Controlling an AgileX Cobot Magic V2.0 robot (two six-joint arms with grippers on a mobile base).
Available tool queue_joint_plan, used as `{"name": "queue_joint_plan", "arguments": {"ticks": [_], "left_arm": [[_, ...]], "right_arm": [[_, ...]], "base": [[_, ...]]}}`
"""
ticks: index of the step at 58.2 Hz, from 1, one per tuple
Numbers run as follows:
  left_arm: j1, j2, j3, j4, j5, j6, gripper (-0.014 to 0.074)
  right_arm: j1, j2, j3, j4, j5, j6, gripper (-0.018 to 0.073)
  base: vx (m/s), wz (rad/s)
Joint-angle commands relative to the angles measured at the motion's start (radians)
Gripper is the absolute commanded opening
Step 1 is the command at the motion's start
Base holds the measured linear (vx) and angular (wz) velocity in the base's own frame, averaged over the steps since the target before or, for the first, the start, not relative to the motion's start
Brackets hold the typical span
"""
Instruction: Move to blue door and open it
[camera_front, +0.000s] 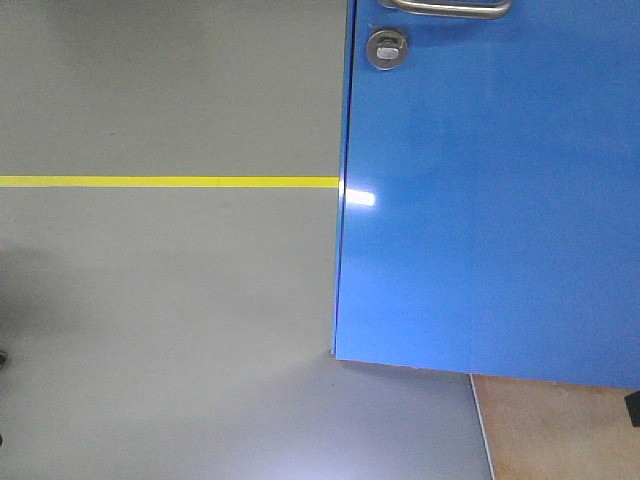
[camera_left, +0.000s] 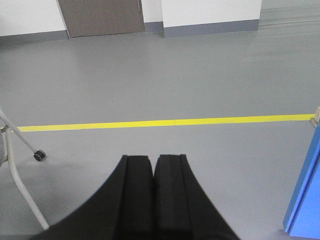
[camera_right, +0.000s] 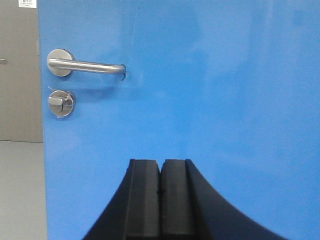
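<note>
Door work at close range: blue door (camera_right: 200, 90) is filling right wrist view, its free edge at left of view, lever handle (camera_right: 85, 65) and round lock (camera_right: 61, 103) sitting upper left. Right gripper (camera_right: 160, 200) is facing panel, jaws pressed together, holding nothing. Left gripper (camera_left: 152, 195) is pointing over grey floor (camera_left: 150, 75) toward yellow line (camera_left: 165, 122), jaws likewise closed and empty. You are likely needing to push already unlatched door wider with right gripper, avoiding lock.
</note>
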Motion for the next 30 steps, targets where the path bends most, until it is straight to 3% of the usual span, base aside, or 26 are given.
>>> {"name": "queue_joint_plan", "arguments": {"ticks": [1, 30], "left_arm": [[0.000, -0.015, 0.001, -0.005, -0.079, -0.003, 0.0070], [0.000, -0.015, 0.001, -0.005, -0.079, -0.003, 0.0070]], "right_arm": [[0.002, -0.017, 0.020, 0.000, -0.074, 0.000, 0.0002], [0.002, -0.017, 0.020, 0.000, -0.074, 0.000, 0.0002]], "base": [[0.00, 0.00], [0.00, 0.00]]}}
